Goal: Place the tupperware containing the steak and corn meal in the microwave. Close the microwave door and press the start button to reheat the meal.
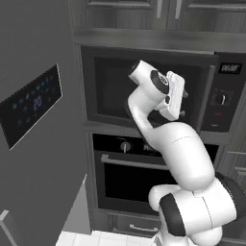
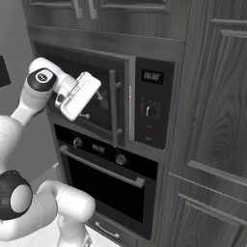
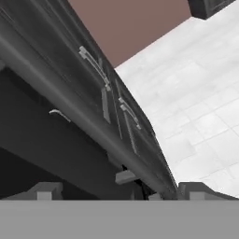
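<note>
The microwave [image 1: 144, 86] is built into the dark cabinet wall above an oven. Its door [image 2: 103, 103], dark glass with a vertical bar handle [image 2: 114, 108], stands partly open. To the right is the black side panel [image 2: 153, 103] with a digital display [image 2: 152, 76] and a knob [image 2: 150, 111]. My gripper [image 2: 92, 106] hovers open just in front of the door glass, left of the handle, with nothing between its fingers. In the hand view the fingertips [image 3: 46, 190] stand wide apart, looking down along the cabinet fronts. The tupperware and its meal are out of view.
The oven [image 1: 139, 178] with a long horizontal handle and knobs sits directly below the microwave. A tall grey fridge [image 1: 31, 103] with a touch panel rises at the left. Upper cabinets [image 1: 158, 12] hang overhead, and a tall wooden cabinet [image 2: 212, 120] stands at the right.
</note>
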You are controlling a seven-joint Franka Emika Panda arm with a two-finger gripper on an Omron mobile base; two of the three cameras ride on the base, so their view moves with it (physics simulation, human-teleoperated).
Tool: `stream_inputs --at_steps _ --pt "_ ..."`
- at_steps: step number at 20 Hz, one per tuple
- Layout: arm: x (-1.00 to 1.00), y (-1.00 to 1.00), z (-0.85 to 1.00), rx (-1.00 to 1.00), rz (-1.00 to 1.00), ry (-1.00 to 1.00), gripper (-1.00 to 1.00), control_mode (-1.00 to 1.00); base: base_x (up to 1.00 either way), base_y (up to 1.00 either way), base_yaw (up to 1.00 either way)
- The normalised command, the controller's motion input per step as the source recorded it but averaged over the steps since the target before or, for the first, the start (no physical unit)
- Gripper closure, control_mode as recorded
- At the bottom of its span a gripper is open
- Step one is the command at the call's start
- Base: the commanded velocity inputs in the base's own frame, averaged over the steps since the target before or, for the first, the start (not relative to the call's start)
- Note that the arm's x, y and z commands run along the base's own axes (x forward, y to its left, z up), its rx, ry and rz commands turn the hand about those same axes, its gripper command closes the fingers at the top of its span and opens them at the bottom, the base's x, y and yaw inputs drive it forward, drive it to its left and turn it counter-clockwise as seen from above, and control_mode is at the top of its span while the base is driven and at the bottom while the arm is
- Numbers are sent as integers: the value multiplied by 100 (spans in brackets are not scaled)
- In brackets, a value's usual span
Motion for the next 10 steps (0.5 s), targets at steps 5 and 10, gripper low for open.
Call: stream_inputs --at_steps 5,10 --pt "98 -61 -52 13 21 -38 -100 -100 0 0 0" --pt "98 -49 -41 10 30 -63 -100 -100 0 0 0"
